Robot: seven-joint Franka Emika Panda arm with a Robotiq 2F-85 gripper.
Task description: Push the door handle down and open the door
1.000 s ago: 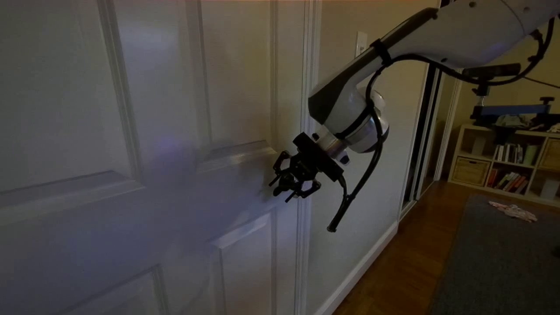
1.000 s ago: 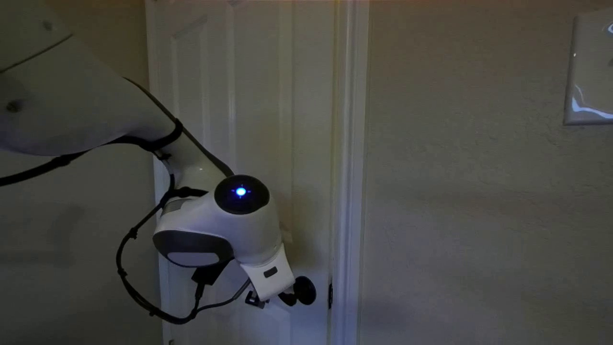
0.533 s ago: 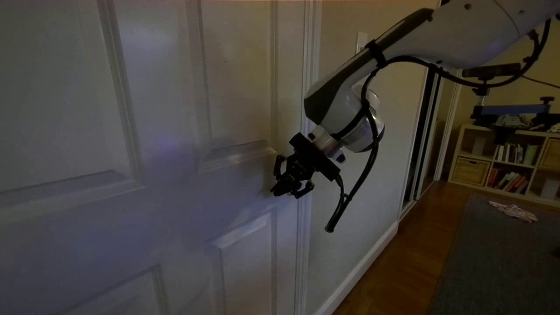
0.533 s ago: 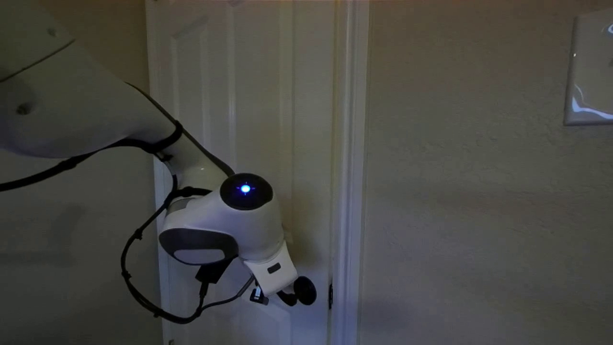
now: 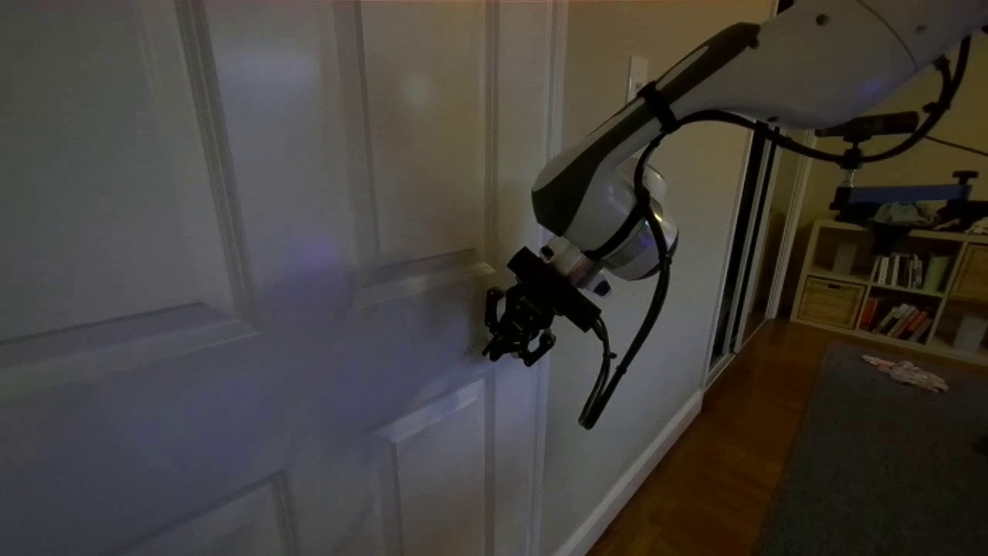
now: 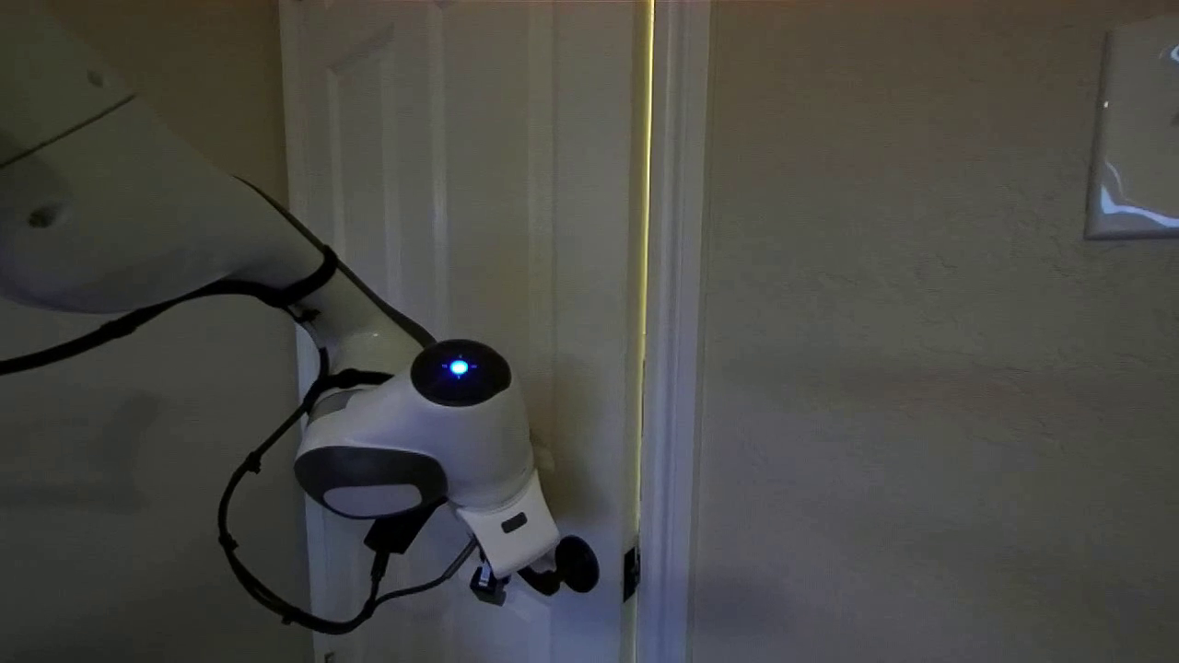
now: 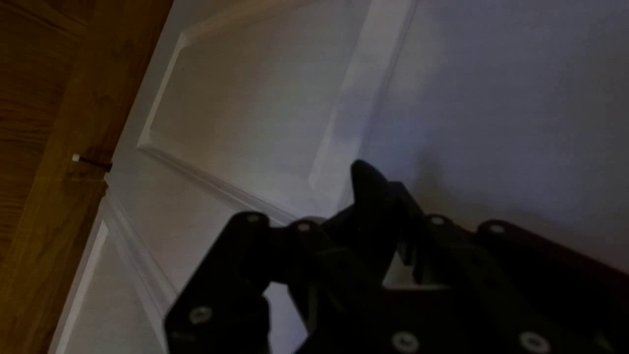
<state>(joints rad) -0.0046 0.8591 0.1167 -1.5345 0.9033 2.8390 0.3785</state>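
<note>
The white panelled door point(image 5: 309, 363) stands slightly ajar; a thin strip of light runs down between its edge and the frame in an exterior view. The handle's dark round rose point(image 6: 577, 564) sits near that edge, with the lever pointing away to the left and partly hidden by the wrist. My gripper point(image 5: 492, 351) has its fingers closed around the lever, close to the door. In the wrist view, the dark tip of the door handle point(image 7: 367, 183) sticks out past the gripper point(image 7: 374, 219); the picture is very dark there.
White door frame point(image 6: 677, 322) borders the latch side, with a latch plate point(image 6: 631, 573) on the door's edge. A light switch point(image 6: 1138, 138) is on the wall. Behind the arm stands a shelf point(image 5: 845, 262) with books. A cable point(image 5: 656, 309) loops below the wrist.
The fingers have shut from wide apart onto the lever. The door, flush with its frame before, has come slightly out toward the robot, opening a lit gap. The arm shifted back slightly with it.
</note>
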